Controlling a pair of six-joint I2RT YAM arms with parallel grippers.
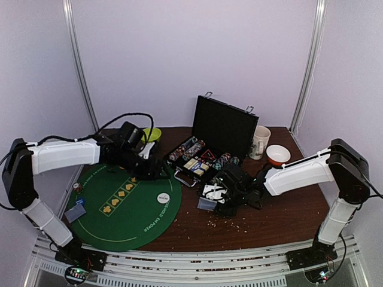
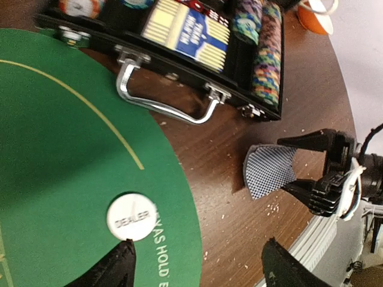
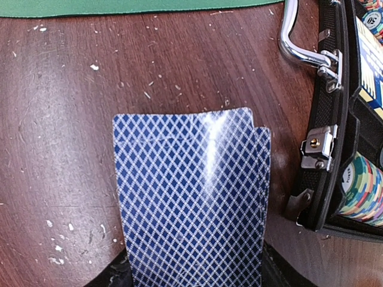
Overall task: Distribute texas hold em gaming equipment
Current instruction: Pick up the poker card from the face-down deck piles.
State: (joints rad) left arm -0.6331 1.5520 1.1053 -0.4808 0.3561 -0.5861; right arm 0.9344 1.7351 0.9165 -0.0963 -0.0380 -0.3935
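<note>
Over brown table [image 1: 269,215], left gripper [image 2: 198,248] spread near dealer disc [image 2: 131,216]; right gripper [image 2: 287,164] pinches cards [image 3: 191,203].

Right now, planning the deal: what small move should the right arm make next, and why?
Probably carry the cards toward the green mat: the right gripper is shut on them over the table, while the dealer disc lies on the mat.

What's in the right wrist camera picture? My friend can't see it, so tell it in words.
A few blue diamond-backed cards fill the middle, pinched at the bottom by the pincer, brown table behind. A black case with chips sits at the right; a green mat edges the top.
</note>
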